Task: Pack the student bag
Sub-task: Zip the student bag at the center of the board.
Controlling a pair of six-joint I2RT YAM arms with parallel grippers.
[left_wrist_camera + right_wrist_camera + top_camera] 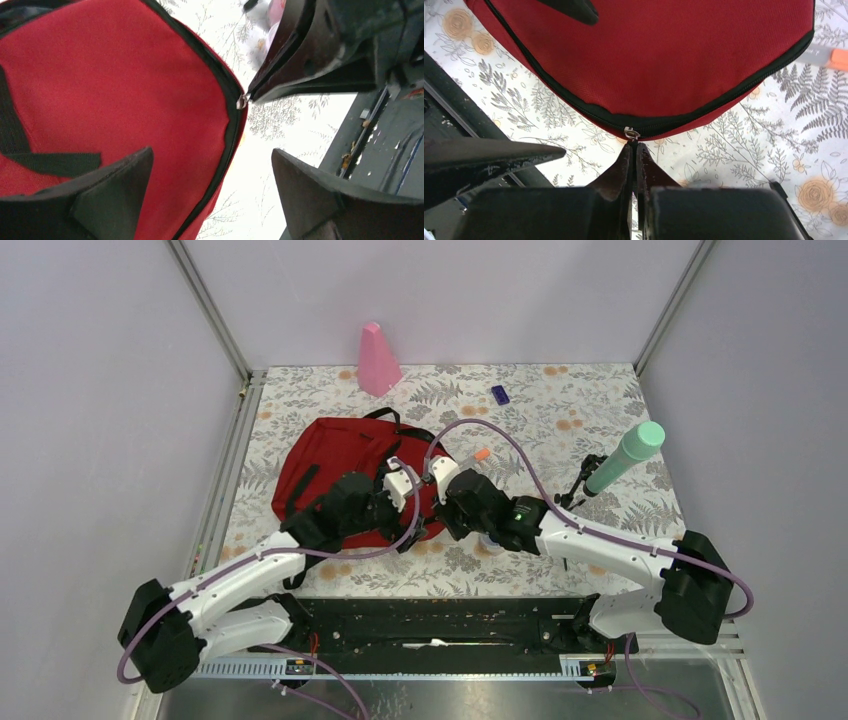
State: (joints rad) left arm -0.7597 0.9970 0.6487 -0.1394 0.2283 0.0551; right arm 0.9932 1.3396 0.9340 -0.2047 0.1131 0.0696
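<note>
legible text: none | labels, brands, numbers, signs: none readable in any view | pen barrel (816, 50) beside orange cap (839, 58): faint dark marks, too small to read
</note>
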